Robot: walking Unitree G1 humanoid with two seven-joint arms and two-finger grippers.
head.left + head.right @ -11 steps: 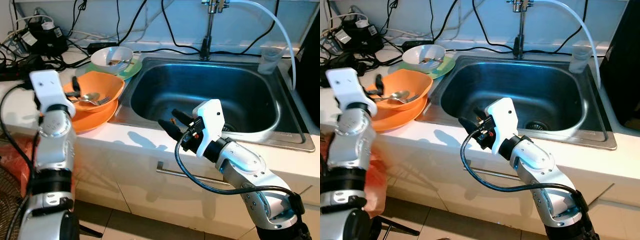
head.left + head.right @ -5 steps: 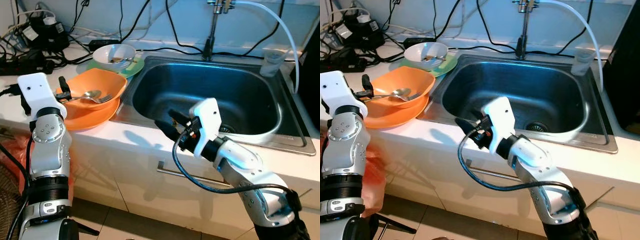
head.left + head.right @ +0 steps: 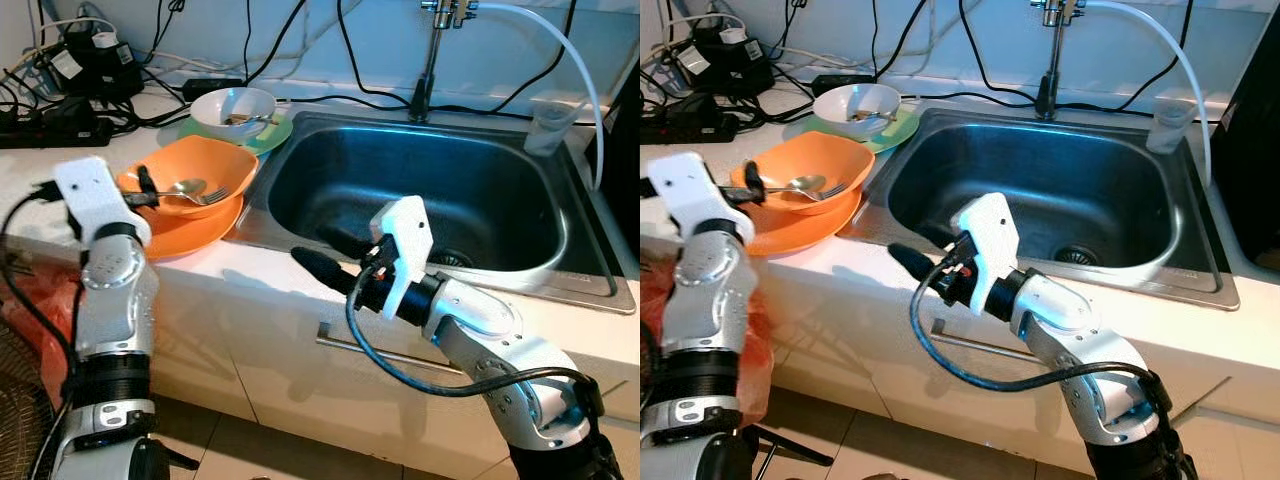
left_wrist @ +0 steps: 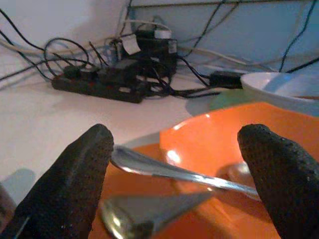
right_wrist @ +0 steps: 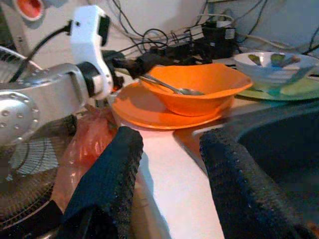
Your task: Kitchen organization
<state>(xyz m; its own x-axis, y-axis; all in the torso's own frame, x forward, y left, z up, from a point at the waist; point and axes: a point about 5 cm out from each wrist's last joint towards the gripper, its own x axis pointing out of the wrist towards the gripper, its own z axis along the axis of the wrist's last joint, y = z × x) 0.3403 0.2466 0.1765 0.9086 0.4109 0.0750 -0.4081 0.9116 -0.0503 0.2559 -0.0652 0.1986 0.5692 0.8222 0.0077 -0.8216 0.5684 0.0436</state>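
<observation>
Step looks like reach for cutlery: left gripper (image 4: 174, 164), fingers spread w/ nothing held, straddles spoon (image 3: 182, 189) in orange bowl (image 3: 186, 176) mid-left on bench (image 3: 40, 190); right gripper (image 3: 322, 258), fingers released, hovers frame centre by sink (image 3: 400, 190) rim; next: pinch handle, lift.

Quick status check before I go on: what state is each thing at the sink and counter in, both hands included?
Left hand: open, fingers either side of the spoon handle.
Right hand: open, holding nothing, over the counter edge by the sink.
Spoon: lying in the orange bowl, handle over the rim.
Orange bowl: upright, on the orange plate.
White bowl: upright, on the green plate.
Sink: no dishes, no standing water.
</observation>
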